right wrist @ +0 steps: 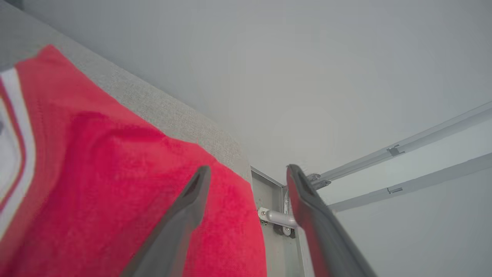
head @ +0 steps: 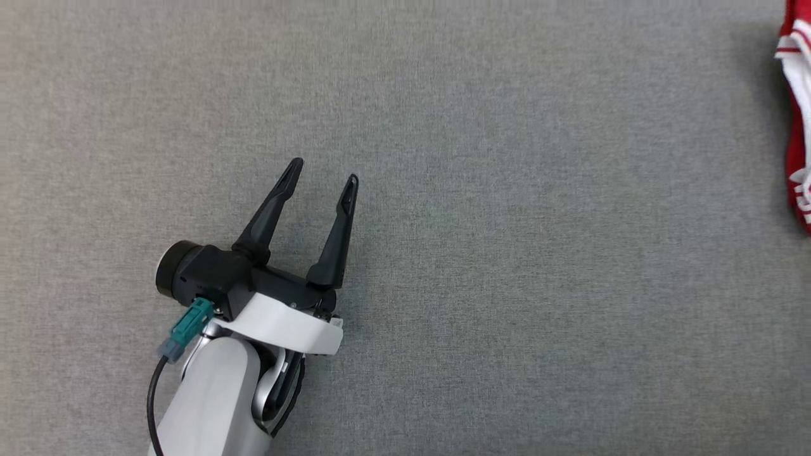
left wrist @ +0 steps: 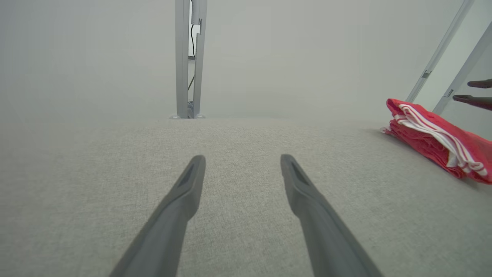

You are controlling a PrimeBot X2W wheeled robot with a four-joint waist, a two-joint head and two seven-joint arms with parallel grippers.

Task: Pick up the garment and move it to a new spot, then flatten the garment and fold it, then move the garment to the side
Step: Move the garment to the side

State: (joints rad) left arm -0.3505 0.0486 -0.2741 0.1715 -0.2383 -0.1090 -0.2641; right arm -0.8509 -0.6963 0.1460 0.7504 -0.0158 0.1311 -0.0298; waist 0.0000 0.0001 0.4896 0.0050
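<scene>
A grey woven cloth covers the bench (head: 507, 253). Behind its far edge stands an upright metal post (left wrist: 181, 57) with a thin black cable (left wrist: 191, 36), before a pale wall (left wrist: 307, 57). Two slanted metal rails (left wrist: 438, 50) cross the wall.

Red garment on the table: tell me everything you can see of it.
The garment is red, knit-looking fabric with white stripes and some white print. It is folded into a compact layered bundle and slightly rumpled. It lies on the grey cloth-covered table, far to the robot's right, near the table's edge. Only the table visibly touches it; the right claw hovers open above it, gripping nothing.
</scene>
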